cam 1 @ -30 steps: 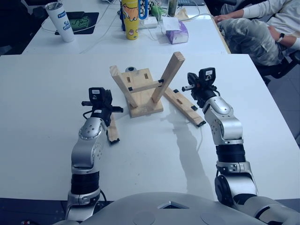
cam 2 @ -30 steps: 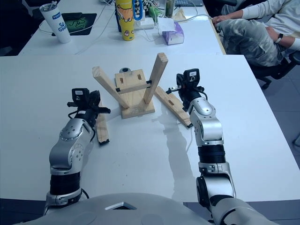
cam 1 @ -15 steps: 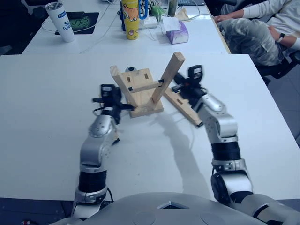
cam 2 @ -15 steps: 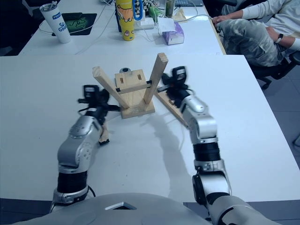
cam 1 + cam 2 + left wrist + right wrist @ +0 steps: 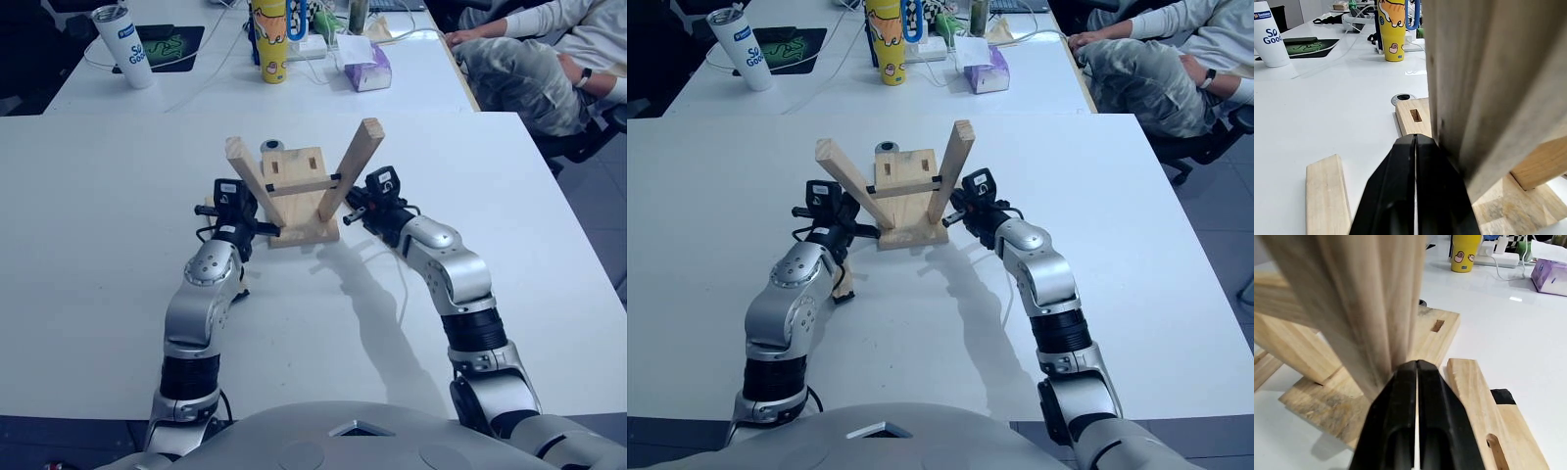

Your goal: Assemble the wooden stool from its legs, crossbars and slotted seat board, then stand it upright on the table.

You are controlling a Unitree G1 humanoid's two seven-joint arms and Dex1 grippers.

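Nearest us, a loose pale wooden leg piece (image 5: 841,279) lies flat beside our left arm, its long axis running away from us. A second slotted wooden piece with a black end (image 5: 1476,391) lies flat by our right arm. Just beyond, our left gripper (image 5: 1415,142) has its black fingers pressed fully together with nothing between them, its tips beside the left upright leg (image 5: 253,181). Our right gripper (image 5: 1416,364) is likewise closed and empty, beside the right upright leg (image 5: 351,166). Both legs rise from the pale slotted seat board (image 5: 306,217), which lies upside down mid-table with its long axis pointing away from us. The legs splay outward and are tied by one thin crossbar (image 5: 304,184). We judge the build about half done: the loose pieces need fitting, then the stool must be turned upright. On the far table stands a yellow cartoon cup (image 5: 271,39).
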